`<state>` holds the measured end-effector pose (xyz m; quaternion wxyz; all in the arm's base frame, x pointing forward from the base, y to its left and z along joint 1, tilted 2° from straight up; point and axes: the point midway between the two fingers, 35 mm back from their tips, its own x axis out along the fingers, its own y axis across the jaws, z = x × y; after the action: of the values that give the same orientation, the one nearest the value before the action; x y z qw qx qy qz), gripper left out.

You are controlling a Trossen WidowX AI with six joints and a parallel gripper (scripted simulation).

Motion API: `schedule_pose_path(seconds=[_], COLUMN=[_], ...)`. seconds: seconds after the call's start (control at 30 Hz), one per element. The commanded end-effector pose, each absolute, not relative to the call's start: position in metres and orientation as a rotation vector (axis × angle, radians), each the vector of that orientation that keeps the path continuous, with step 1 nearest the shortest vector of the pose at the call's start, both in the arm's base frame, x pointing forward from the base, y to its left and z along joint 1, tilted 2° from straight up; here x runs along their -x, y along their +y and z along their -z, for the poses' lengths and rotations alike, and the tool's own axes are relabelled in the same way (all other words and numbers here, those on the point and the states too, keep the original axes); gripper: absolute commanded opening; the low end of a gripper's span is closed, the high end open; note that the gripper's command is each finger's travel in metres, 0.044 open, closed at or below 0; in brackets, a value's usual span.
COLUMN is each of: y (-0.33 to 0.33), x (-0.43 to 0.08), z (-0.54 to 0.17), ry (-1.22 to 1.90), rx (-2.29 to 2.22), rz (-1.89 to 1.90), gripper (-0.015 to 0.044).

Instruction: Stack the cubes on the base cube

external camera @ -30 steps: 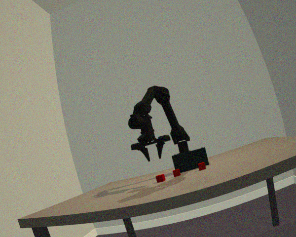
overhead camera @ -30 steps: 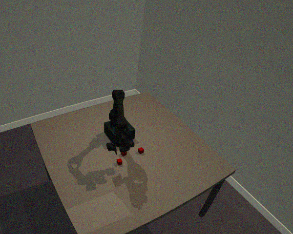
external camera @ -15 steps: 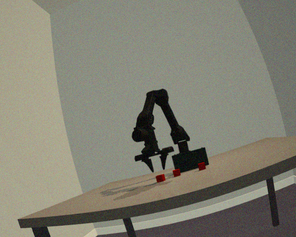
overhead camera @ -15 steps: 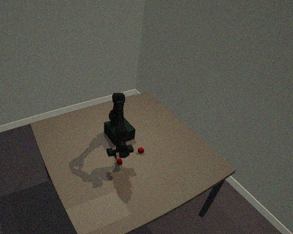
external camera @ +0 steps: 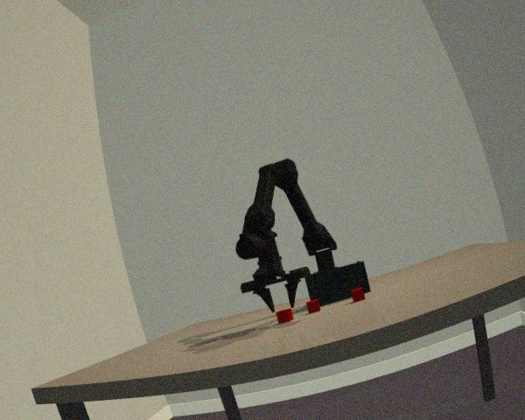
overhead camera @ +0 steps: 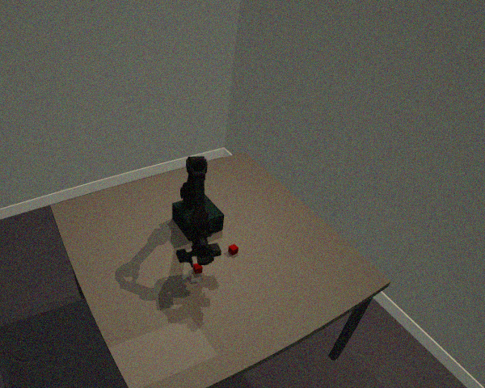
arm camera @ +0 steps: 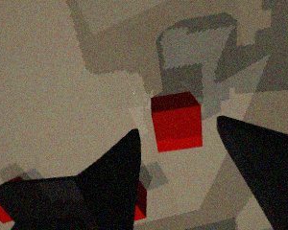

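Three small red cubes lie on the table. The front cube (overhead camera: 197, 267) (external camera: 284, 315) (arm camera: 177, 122) sits between and just ahead of my fingertips. My gripper (overhead camera: 199, 259) (external camera: 282, 306) (arm camera: 177, 128) is open and empty, hanging low right over this cube, not touching it. The middle cube (external camera: 312, 305) (arm camera: 140, 201) is hidden under the gripper in the top view, and in the wrist view it is partly hidden behind my left finger. The third cube (overhead camera: 233, 249) (external camera: 358, 294) lies apart, beside the arm's base. I cannot tell which cube is the fixed base.
The arm's dark base block (overhead camera: 179, 215) (external camera: 339, 282) stands right behind the cubes on the brown table (overhead camera: 297, 271) (external camera: 434, 289). Walls stand behind the table on two sides. The table edges are far from the cubes.
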<state>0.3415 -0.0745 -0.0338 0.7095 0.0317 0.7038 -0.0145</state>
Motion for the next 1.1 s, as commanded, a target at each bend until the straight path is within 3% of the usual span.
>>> schedule_pose_path(seconds=[0.0,0.23,0.43,1.07], y=[-0.075,-0.074,-0.074,-0.076], x=[-0.339,-0.339,-0.339,-0.344], z=[0.043,0.052,0.052,0.008], ry=[1.57,1.57,1.57,1.569], rx=[-0.065,-0.066,-0.066,-0.065], rz=[0.034,0.034,0.034,0.034], gripper=[0.0265,0.0265,0.0107,0.0105])
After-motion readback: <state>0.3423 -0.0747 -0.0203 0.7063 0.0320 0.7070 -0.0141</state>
